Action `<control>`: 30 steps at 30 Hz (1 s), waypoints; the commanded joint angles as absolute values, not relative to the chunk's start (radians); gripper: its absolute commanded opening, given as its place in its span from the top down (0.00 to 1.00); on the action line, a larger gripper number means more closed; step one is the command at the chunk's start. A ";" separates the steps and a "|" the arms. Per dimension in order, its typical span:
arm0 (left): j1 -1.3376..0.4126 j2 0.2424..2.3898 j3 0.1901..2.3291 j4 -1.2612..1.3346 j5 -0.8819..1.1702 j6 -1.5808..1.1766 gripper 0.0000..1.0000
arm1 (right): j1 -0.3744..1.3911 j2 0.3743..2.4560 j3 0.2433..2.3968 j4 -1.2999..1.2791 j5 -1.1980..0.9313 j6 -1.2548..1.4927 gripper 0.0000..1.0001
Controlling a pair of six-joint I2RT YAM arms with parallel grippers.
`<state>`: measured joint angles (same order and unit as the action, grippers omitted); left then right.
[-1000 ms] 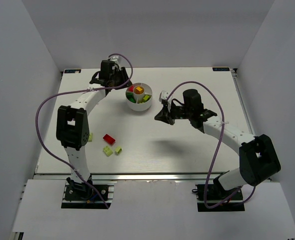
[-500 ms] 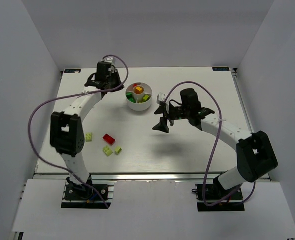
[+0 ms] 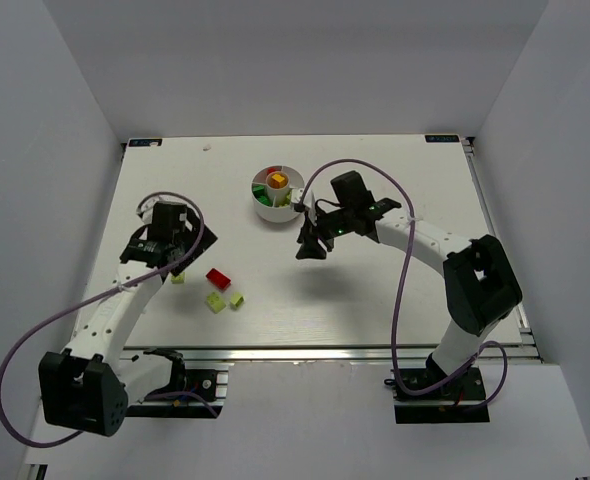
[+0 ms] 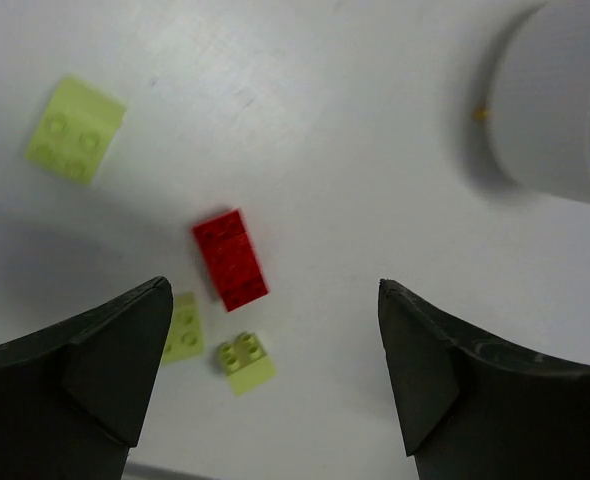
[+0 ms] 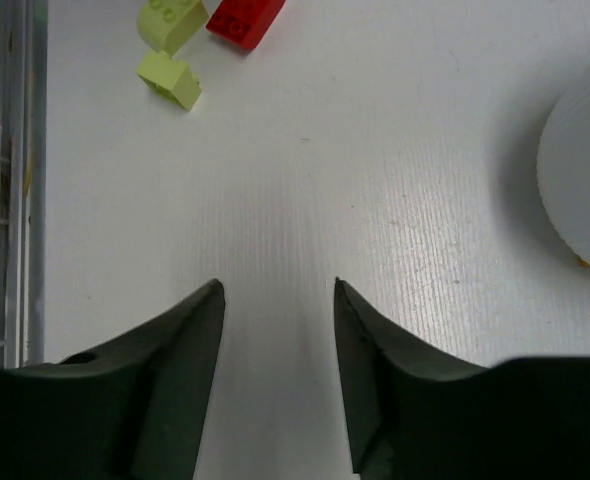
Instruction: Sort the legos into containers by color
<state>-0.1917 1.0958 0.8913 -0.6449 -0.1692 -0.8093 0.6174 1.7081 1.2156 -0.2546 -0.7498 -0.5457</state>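
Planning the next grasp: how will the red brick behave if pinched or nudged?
The red brick looks like rigid plastic, so it likely won't deform. It lies flat, studs up, so tipping or rolling seems unlikely. On the smooth white table it may slide or swivel if pushed off-centre, perhaps into a lime brick close by.

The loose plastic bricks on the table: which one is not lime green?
The red studded plastic brick; all three others are pale lime green bricks.

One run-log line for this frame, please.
left gripper: open, empty, near red brick | right gripper: open, empty, near dish | loose: red brick, three lime bricks
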 commanded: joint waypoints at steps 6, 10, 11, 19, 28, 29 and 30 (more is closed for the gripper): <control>-0.192 1.207 0.850 -0.785 -0.202 -1.069 0.07 | 0.634 1.691 1.236 -0.272 -0.744 -0.506 0.57; -0.190 1.319 0.880 -0.784 -0.155 -1.106 0.08 | 0.635 1.661 1.207 -0.253 -0.733 -0.494 0.54; -0.189 1.339 0.890 -0.775 -0.146 -1.115 0.08 | 0.635 1.658 1.198 -0.252 -0.729 -0.494 0.53; -0.172 1.541 1.043 -0.871 -0.149 -1.126 0.16 | 0.635 1.626 1.160 -0.244 -0.723 -0.500 0.51; -0.155 1.643 1.066 -0.913 -0.106 -1.086 0.18 | 0.635 1.631 1.163 -0.232 -0.723 -0.495 0.50; -0.155 1.641 1.062 -0.907 -0.104 -1.086 0.18 | 0.634 1.631 1.163 -0.233 -0.721 -0.495 0.49; -0.155 1.641 1.058 -0.905 -0.104 -1.088 0.20 | 0.635 1.631 1.163 -0.233 -0.719 -0.497 0.49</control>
